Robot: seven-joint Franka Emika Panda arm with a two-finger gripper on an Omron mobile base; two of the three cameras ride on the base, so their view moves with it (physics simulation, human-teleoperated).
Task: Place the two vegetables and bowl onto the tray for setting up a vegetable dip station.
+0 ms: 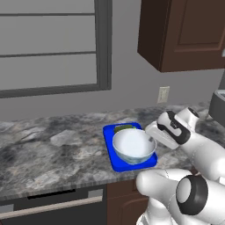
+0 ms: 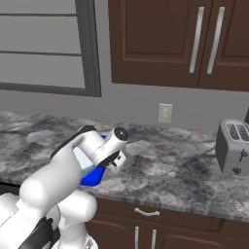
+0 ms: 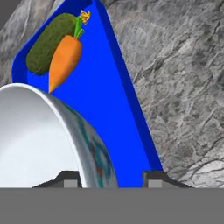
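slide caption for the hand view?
Round white bowl on bright blue tray, between the hand's fingertips; orange carrot and dark green cucumber behind.

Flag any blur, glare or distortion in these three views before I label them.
Left base view: soft and low-res, flat light, no glare; the bowl hides most of the tray. Right base view: equally soft, the arm covers most of the tray. Hand view: sharper, steep perspective stretches the tray toward the carrot and cucumber; the near bowl rim looks outsized.
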